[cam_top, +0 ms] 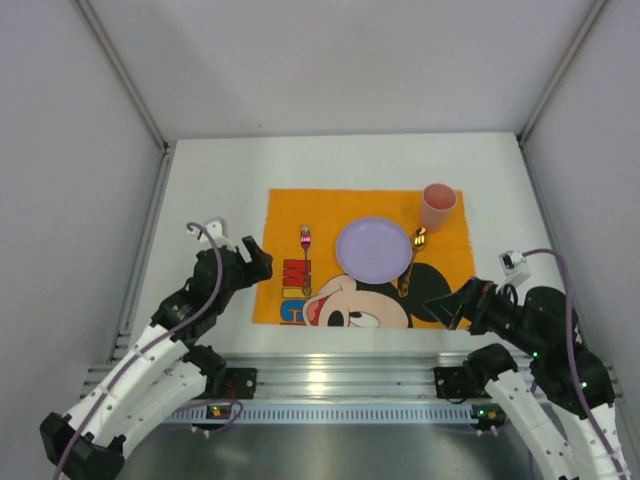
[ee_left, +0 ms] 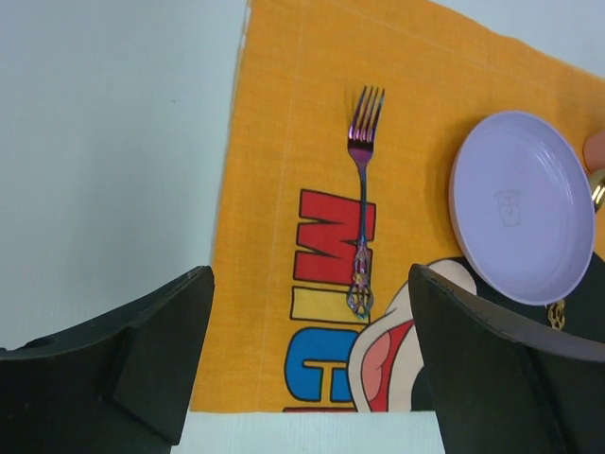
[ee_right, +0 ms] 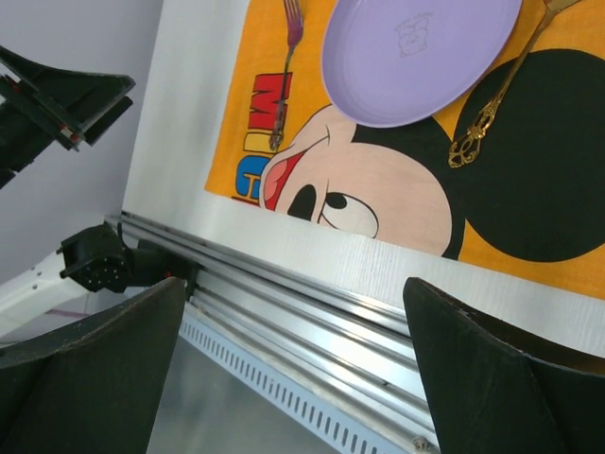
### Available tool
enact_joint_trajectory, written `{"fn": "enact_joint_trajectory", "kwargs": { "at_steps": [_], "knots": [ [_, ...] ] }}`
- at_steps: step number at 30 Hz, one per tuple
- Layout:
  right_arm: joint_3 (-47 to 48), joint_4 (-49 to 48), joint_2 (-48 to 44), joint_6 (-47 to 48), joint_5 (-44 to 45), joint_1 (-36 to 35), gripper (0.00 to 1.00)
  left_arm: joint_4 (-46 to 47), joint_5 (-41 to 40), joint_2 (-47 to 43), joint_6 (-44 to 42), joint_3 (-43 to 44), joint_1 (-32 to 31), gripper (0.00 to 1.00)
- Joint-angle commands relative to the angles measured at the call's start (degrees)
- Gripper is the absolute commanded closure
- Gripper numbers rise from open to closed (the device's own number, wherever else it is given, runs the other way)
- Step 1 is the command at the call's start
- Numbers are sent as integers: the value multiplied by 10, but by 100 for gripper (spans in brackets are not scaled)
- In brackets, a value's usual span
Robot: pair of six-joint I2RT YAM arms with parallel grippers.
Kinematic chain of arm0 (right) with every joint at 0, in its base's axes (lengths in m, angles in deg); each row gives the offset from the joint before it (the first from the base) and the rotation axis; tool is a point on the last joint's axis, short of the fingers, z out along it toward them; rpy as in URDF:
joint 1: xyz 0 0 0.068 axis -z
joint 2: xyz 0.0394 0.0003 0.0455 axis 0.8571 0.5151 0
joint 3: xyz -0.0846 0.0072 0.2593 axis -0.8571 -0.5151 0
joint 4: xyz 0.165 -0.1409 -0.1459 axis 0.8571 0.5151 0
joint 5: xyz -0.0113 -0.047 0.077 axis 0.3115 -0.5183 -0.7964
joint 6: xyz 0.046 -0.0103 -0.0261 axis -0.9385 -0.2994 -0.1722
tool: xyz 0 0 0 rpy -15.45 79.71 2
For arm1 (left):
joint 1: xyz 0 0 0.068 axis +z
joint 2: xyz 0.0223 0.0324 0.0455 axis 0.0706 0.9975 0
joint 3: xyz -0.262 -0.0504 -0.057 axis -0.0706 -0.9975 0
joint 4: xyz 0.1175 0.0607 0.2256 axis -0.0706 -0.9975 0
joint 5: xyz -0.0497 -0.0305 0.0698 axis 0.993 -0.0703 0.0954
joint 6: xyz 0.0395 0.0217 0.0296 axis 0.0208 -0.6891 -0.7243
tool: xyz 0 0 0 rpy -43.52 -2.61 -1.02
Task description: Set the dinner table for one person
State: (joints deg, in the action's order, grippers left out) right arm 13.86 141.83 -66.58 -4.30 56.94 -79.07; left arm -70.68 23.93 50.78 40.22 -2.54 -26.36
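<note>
1. My left pincer (ee_left: 307,312) has its jaws wide apart and holds nothing. It hovers above the near left edge of the orange Mickey Mouse placemat (cam_top: 290,215).
2. My right pincer (ee_right: 293,293) is also spread and empty, above the near right part of the dinner table (cam_top: 220,180).
3. The table lies under everything, and the placemat is in its middle.
4. On the placemat, the fork (ee_left: 361,189) lies left of the purple plate (ee_left: 520,203), the gold spoon (cam_top: 412,262) just right of it, and the pink cup (cam_top: 438,206) at the far right.
5. I judge the setting almost complete. The next move probably calls for drawing both arms back without brushing the placemat.
</note>
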Motion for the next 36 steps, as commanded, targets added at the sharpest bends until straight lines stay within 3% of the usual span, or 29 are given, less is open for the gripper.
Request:
{"fn": "enact_joint_trajectory", "kwargs": {
  "at_steps": [1,19,24,29,36],
  "knots": [
    [0,14,-19,-16,-16,6,0,-17,-1,-17,52,-28,-31,11],
    [4,53,-68,-28,6,6,0,-37,-338,135,108,48,-373,9],
    [-2,47,-68,-26,5,6,0,-21,-349,149,84,69,-400,9],
    [-7,34,-55,-18,-1,7,0,17,-289,121,28,72,-447,10],
    [-19,1,-31,-11,-9,7,0,-75,-255,139,68,127,-470,11]
  ]
}}
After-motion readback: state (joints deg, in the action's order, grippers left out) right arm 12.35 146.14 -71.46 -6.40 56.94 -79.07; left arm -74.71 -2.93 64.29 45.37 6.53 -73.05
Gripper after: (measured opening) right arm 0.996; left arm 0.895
